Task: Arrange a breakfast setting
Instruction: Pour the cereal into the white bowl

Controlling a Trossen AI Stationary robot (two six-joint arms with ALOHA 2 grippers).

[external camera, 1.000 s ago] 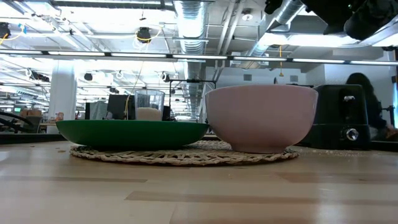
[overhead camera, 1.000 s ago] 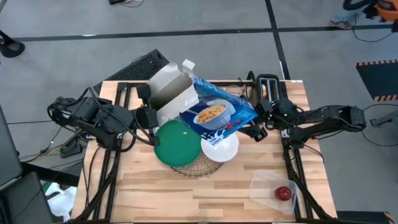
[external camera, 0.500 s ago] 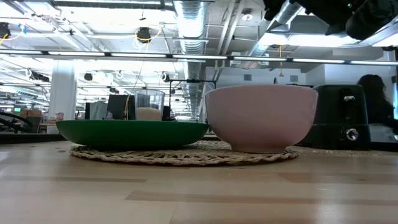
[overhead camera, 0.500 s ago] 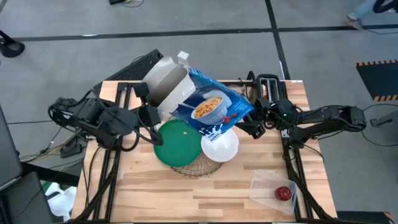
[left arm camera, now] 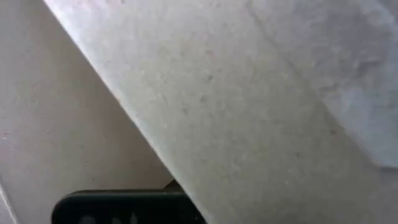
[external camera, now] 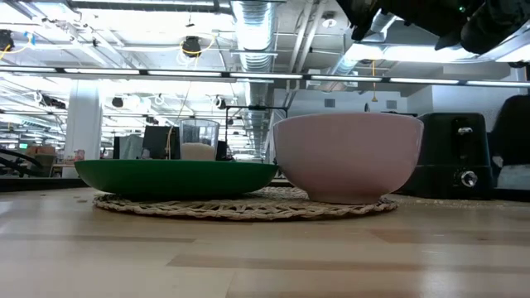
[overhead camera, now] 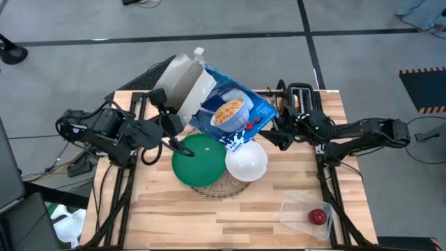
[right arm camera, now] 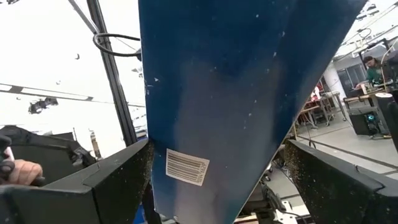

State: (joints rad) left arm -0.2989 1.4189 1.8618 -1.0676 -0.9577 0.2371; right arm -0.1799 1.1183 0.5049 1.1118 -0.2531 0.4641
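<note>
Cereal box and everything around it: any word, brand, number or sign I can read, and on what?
None can be read.
Cereal box: blue front with a pictured bowl of cereal; its print is too small.
Barcode label on the box's blue side: bars only, digits blurred.
Toaster: knob markings too small.

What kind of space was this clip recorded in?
Likely an open lab or workshop, not a home: bare ceiling ducts overhead, a taped concrete floor around the wooden table, and workbenches with equipment beyond.
</note>
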